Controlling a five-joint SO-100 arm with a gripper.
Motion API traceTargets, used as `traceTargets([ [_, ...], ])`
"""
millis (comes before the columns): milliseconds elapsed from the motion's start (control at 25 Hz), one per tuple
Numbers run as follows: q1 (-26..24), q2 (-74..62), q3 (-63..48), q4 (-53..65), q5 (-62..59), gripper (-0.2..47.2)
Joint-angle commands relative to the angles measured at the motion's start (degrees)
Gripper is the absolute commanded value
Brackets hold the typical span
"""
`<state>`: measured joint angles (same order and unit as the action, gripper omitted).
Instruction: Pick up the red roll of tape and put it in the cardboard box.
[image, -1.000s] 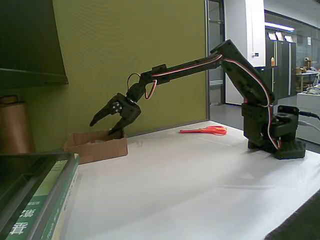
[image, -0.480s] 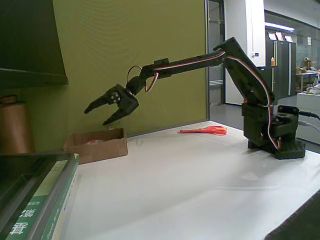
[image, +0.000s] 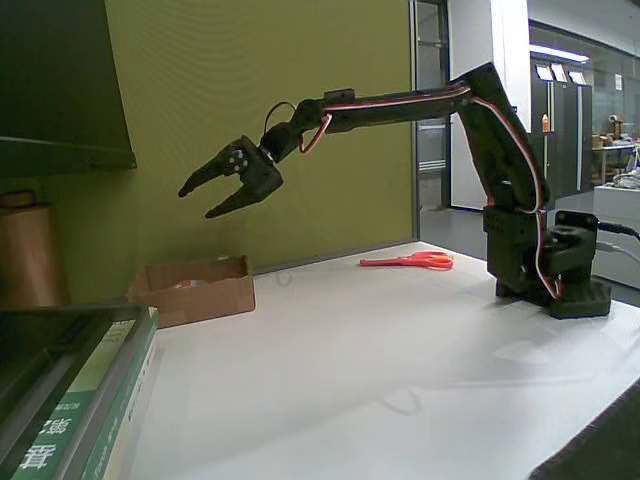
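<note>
Empty claw (image: 196, 201) gapes above the box (image: 192, 291), at its 12 o'clock. A reddish glimpse inside is likely the tape (image: 181, 284): light, stiff, best pinched across its ring wall.

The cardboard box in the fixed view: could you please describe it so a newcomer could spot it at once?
Start at the green wall; where the white table meets it, on the left, sits the cardboard box. It is low, brown and open-topped, unlike the tall brown cylinder further left.
</note>
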<state>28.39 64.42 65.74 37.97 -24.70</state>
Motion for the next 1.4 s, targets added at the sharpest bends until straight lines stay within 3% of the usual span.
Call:
traceTargets([
  [0, -0.2, 8.1, 1.1, 0.1, -0.5, 19.9],
  [200, -0.7, 14.2, 3.3, 0.0, -0.1, 6.0],
  [800, -1.3, 32.6, 17.8, 0.2, -1.0, 4.4],
  [1360, -7.3, 53.7, 33.5, 14.6, 9.7, 4.5],
])
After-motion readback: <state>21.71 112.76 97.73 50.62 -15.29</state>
